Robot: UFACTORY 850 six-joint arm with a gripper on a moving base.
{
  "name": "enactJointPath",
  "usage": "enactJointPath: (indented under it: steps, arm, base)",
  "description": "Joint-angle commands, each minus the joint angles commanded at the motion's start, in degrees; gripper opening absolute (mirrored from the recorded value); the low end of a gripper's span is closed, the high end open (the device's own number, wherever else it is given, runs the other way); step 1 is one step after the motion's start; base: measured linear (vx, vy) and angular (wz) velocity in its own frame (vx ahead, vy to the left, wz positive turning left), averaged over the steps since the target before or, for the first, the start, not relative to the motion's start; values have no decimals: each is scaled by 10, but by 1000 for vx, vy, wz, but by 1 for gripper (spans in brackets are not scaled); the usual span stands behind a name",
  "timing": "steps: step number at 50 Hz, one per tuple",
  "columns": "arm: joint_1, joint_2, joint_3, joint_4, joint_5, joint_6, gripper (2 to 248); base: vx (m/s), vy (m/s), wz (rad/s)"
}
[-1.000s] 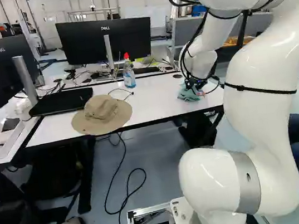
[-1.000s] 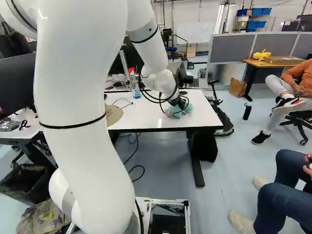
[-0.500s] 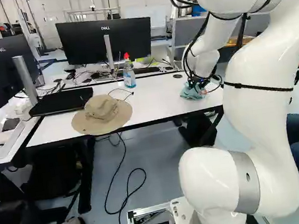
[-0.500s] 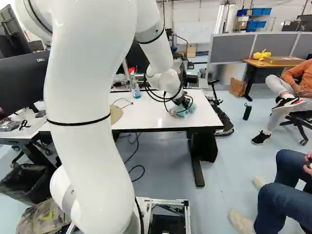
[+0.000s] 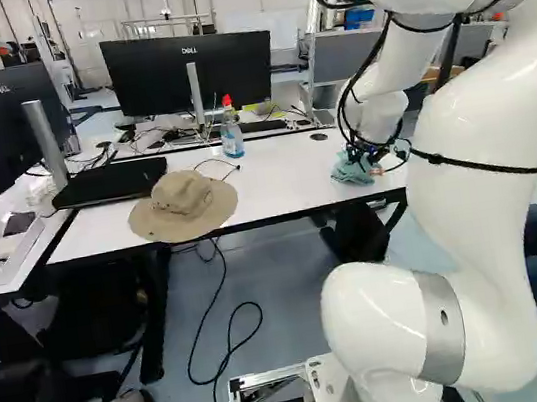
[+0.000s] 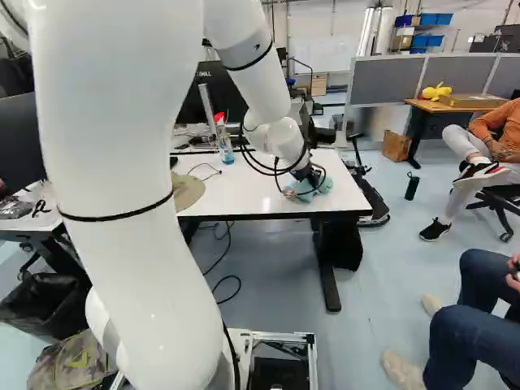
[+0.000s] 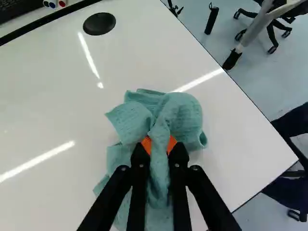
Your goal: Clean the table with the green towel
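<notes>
My gripper reaches down to the right part of the white table. In the left base view the green towel lies bunched on the tabletop under it. The wrist view has the gripper shut on a fold of the towel, an orange pad pressing from each side. The rest of the cloth spreads crumpled on the table around and ahead of the fingers, partly hidden beneath them.
A tan hat overhangs the table's near edge, with a thin cable beside it. Behind stand a spray bottle, a black laptop and monitors. A seated person's legs are at the right.
In the left base view the gripper and the towel held in it have shifted right along the table since half a second ago. The base has not moved.
</notes>
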Motion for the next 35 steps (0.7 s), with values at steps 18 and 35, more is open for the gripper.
enactJointPath:
  steps: [18,35]
  arm:
    - [-3,44,50,0,0,0,53]
    - [29,51,58,0,0,0,53]
  base:
    - [0,0,0]
    - [0,0,0]
